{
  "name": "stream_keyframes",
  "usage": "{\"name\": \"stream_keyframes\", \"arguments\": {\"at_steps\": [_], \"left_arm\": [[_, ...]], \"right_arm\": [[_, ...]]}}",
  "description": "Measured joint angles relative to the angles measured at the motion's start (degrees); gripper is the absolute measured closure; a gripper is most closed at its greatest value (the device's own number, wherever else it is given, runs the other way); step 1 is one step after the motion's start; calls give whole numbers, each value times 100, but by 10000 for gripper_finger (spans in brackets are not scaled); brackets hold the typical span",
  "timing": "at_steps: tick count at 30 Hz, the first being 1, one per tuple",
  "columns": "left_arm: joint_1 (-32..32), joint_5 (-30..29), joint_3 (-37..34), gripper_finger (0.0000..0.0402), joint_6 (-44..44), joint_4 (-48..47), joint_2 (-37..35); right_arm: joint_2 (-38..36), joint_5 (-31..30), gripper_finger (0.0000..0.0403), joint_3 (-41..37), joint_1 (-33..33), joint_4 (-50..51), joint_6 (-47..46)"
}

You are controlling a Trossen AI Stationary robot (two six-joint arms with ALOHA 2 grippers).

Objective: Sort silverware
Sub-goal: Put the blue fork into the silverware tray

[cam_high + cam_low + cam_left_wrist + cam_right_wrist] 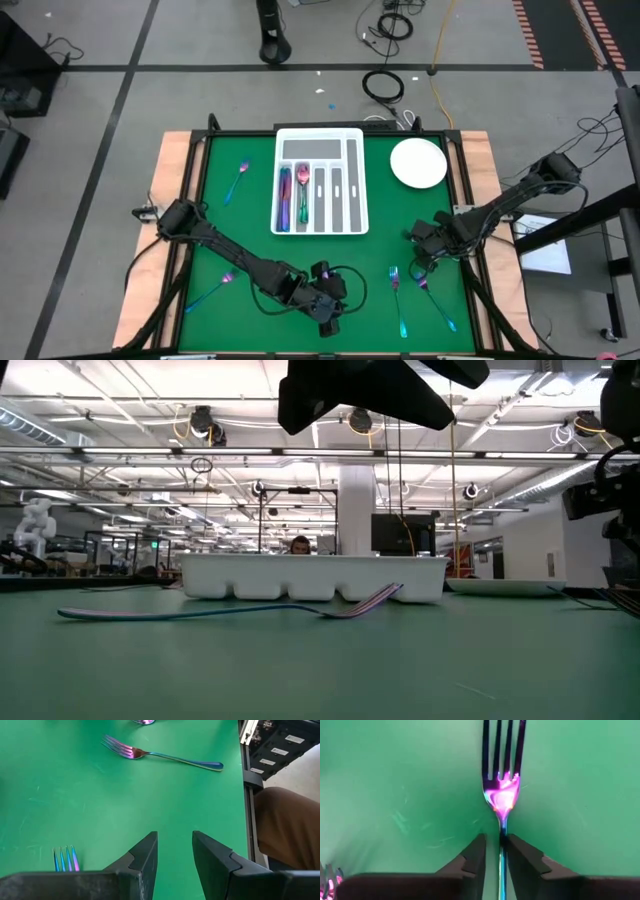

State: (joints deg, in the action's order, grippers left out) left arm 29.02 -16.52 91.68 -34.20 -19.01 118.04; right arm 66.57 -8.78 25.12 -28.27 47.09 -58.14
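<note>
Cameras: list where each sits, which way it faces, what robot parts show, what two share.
High: overhead, straight down; both arms, left end effector, right end effector.
Low: table height, level across to the white tray; arm overhead.
Left wrist: past its open end effector at a loose fork.
Right wrist: past its end effector at a near fork.
Shared: high and low both show the tray.

Robotics lab hall: ceiling strip lights (120, 400), hanging cables (400, 470), white robot figure (35, 525).
</note>
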Motion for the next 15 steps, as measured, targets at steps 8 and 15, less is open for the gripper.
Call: {"name": "stream_keyframes", "arguments": {"at_steps": [8, 15], "left_arm": [[0, -5, -2, 279, 4, -23, 0], [0, -34, -2, 279, 7, -128, 0]], "right_arm": [[29, -270, 396, 236, 3, 98, 241], [28, -720, 400, 396, 5, 128, 338]]}}
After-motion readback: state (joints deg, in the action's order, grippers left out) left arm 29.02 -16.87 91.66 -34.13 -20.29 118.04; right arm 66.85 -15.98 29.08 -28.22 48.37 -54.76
